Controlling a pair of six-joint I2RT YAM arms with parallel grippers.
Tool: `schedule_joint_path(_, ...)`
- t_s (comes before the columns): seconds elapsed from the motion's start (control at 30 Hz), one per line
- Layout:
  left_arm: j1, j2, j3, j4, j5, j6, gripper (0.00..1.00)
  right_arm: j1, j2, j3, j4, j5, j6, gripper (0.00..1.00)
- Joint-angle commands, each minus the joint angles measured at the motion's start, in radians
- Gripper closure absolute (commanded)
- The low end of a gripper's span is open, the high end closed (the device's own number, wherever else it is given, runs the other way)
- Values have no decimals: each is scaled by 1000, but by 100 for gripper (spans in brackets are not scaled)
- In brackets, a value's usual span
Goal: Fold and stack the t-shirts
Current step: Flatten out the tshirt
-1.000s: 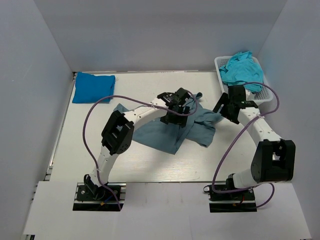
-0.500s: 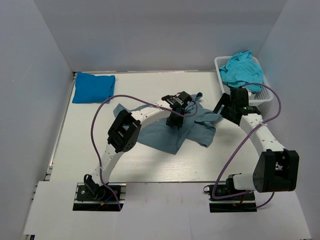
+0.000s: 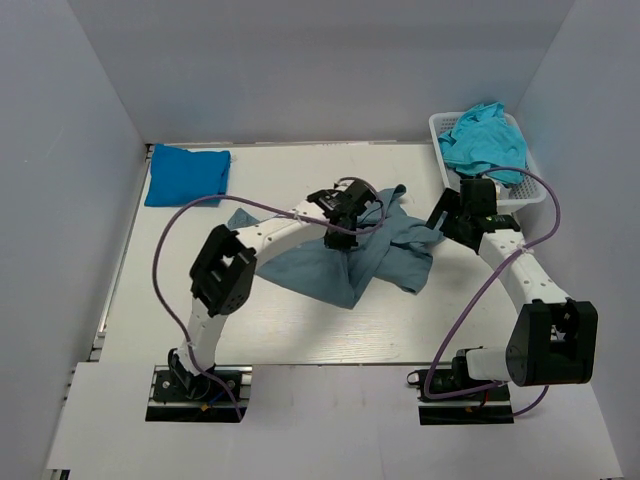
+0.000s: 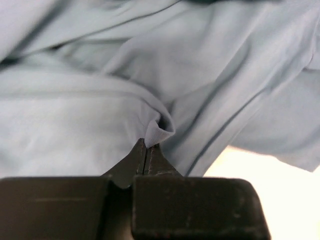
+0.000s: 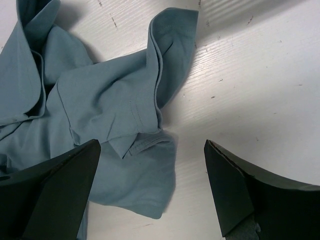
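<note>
**The left gripper (image 4: 146, 150) pinches a fold of the big grey-blue t-shirt (image 3: 330, 270) in the middle of the table (image 3: 180, 290).**

Its two fingers are squeezed tight together, with a little bump of cloth caught at their tips. I think it grabs there so it can lift the crumpled shirt and pull it flat before folding. The right gripper (image 5: 151, 147) hangs just above the shirt's right side, over a loose flap. Its fingers are spread wide with nothing in them, and it looks ready to take that side and help. A bright blue t-shirt (image 3: 187, 175) lies folded in the far left corner, likely where the stack goes. Turquoise t-shirts (image 3: 482, 140) sit in a heap in the white basket (image 3: 530, 195) at the far right, so most of the job is not done yet.
</note>
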Motion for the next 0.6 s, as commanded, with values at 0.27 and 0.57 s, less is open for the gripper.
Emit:
schedule_joint_path(0.27,4,-458,-387,156,-90,-134,100,-2,125,6,62,-136,-17,12)
schedule_joint_path(0.57,4,-489,-460,212,-65,-144,100,-5,224,25,187,-179,-18,26)
